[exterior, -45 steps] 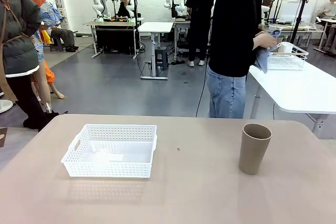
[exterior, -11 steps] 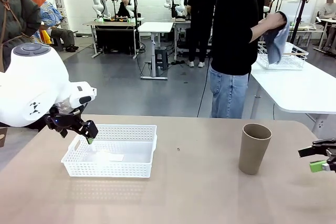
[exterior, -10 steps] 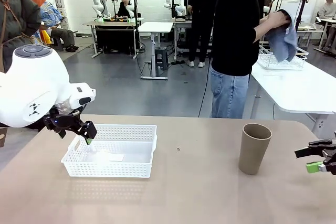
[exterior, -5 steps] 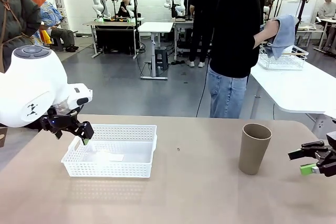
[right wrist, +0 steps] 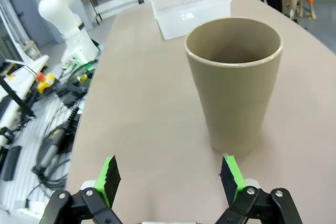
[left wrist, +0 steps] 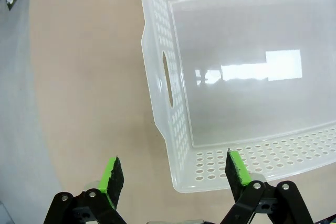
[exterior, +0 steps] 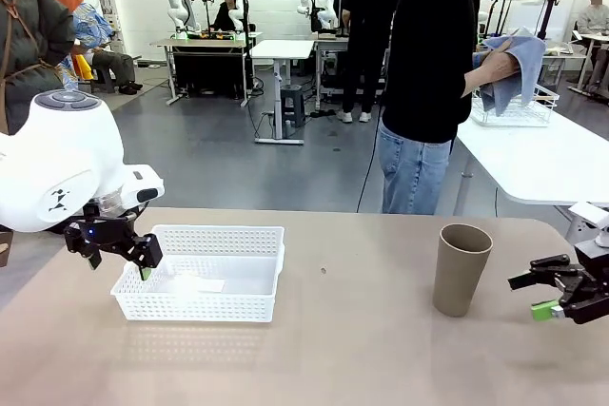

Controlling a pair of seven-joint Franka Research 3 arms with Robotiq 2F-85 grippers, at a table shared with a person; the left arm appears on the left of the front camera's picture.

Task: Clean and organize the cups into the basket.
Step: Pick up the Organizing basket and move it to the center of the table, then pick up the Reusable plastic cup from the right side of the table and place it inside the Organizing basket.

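Note:
One tan-brown cup [exterior: 461, 269] stands upright on the table at the right; the right wrist view shows the same cup [right wrist: 234, 82] close ahead, its inside bare. To its right my right gripper [exterior: 540, 294] hovers open, a short way off; in its own view the right gripper [right wrist: 169, 176] holds nothing. The white lattice basket [exterior: 204, 273] sits at the left with nothing in it. My left gripper [exterior: 122, 256] is open just above the basket's left end. From the left wrist, the left gripper [left wrist: 174, 172] straddles the near corner of the basket [left wrist: 157, 80].
A person in black stands past the far edge, wiping something with a blue cloth [exterior: 507, 71] beside a white table bearing a wire basket [exterior: 519, 108]. The tan table [exterior: 352, 349] lies bare between basket and cup. Cables and tools [right wrist: 52, 140] lie on the floor past the table edge.
Both arms came into view since the earliest frame. Over the last second the left gripper sank toward the basket's left end and the right gripper slid left toward the cup.

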